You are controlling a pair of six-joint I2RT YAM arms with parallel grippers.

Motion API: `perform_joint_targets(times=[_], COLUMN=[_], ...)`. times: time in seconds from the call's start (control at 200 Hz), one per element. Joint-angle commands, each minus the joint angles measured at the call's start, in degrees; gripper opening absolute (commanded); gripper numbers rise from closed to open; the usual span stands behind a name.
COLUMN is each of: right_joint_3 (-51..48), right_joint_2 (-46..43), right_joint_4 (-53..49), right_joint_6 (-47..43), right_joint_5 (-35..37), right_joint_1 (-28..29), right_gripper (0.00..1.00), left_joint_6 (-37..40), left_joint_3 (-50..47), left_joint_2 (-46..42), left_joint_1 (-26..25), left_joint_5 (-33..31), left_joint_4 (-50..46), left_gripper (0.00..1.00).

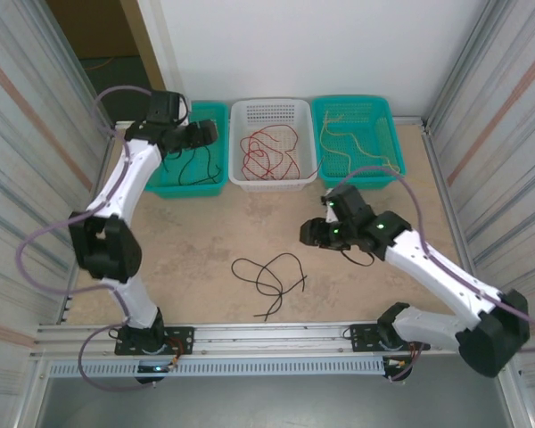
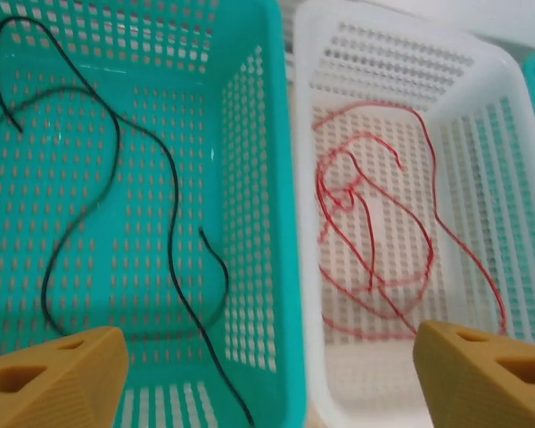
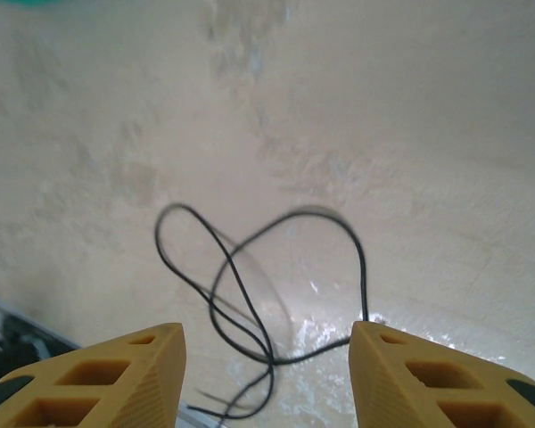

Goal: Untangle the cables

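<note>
Our left fingers (image 2: 53, 374) hang released over the teal basket (image 2: 250, 107), right fingers (image 3: 116, 374) parted to take the tangle (image 3: 363, 276) off the worktop (image 1: 196, 259).

Colours were as follows
Black cables (image 2: 171, 205), red cables (image 2: 337, 198), pale yellow cables (image 1: 349, 153); teal basket (image 2: 285, 267), white basket (image 2: 308, 223).

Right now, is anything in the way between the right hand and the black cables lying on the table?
Nothing visible. The right hand hangs open over the bare table, and the black cables lie loose just ahead of it.
</note>
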Motion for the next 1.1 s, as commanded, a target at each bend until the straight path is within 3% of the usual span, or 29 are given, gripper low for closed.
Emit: perform_joint_targets(times=[0.0, 0.06, 0.261, 0.396, 0.511, 0.641, 0.827, 1.092], right_joint_3=[1.97, 2.2, 4.62, 7.23, 9.52, 11.54, 12.72, 16.12], right_joint_2=[4.79, 8.65, 20.2, 28.38, 33.98, 37.85, 37.77, 24.57], right_joint_4=[-1.46, -0.98, -0.68, -1.33, -1.58, -2.17, -3.26, -5.29], right_joint_6=[-3.59, -4.68, -7.95, -9.61, -10.01, -10.26, -9.03, -9.55], right_joint_5=[-0.81, -3.49, -7.28, -8.78, -10.1, -10.04, -5.69, -1.13], right_joint_1=[4.82, 6.39, 10.91, 12.87, 13.33, 13.59, 13.63, 13.73], right_gripper=[0.57, 0.62, 0.6, 0.47, 0.42, 0.36, 0.0, 0.0], left_joint_6=[-3.15, -5.28, -13.99, -20.56, -21.06, -21.25, -20.49, -24.86], left_joint_3=[-10.16, -18.33, -43.66, -53.59, -56.44, -58.1, -57.29, -61.81], left_joint_2=[-14.8, -22.15, -43.42, -52.97, -58.42, -61.21, -58.81, -55.2], left_joint_1=[-2.54, -5.34, -16.54, -18.63, -18.84, -18.83, -18.83, -18.92], left_joint_5=[-1.27, -1.36, 1.84, 2.35, 1.51, 0.17, 1.95, 9.34], left_joint_4=[-0.37, 0.68, 4.11, 4.81, 5.45, 8.21, 12.71, 24.76], left_gripper=[0.81, 0.77, 0.72, 0.67, 0.66, 0.65, 0.64, 0.63])
